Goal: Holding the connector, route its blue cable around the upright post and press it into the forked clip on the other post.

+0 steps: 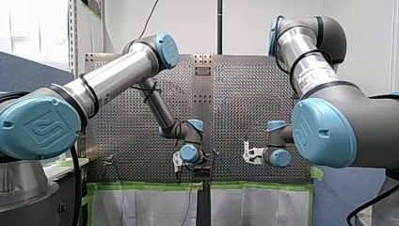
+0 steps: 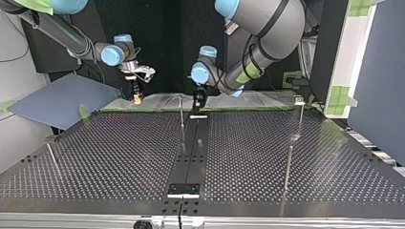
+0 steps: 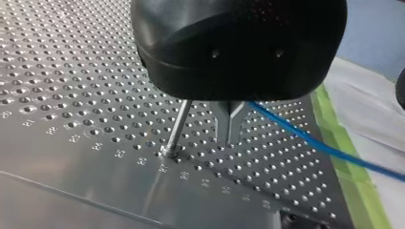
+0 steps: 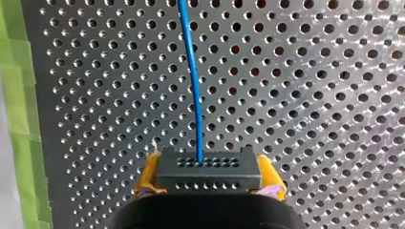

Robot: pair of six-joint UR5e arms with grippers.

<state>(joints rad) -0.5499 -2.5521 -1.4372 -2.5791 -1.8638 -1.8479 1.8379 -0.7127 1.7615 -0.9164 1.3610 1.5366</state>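
My right gripper (image 4: 210,177) is clamped on the connector (image 4: 208,167) (yellow pads either side). The cable (image 4: 193,86) seems neither round the post (image 3: 177,126) nor clipped yet. My left gripper (image 3: 229,136) has its fingers together.

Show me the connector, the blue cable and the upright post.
connector (image 4: 208,168), right wrist view, its front face.
blue cable (image 4: 193,86), right wrist view, middle of its run.
upright post (image 3: 178,126), left wrist view, its metal shaft.

top view | perforated table (image 2: 119,152) | black strip (image 2: 193,157) centre, 12-to-6 | upright post (image 2: 182,119) at 12 | headed post (image 2: 300,119) at 2
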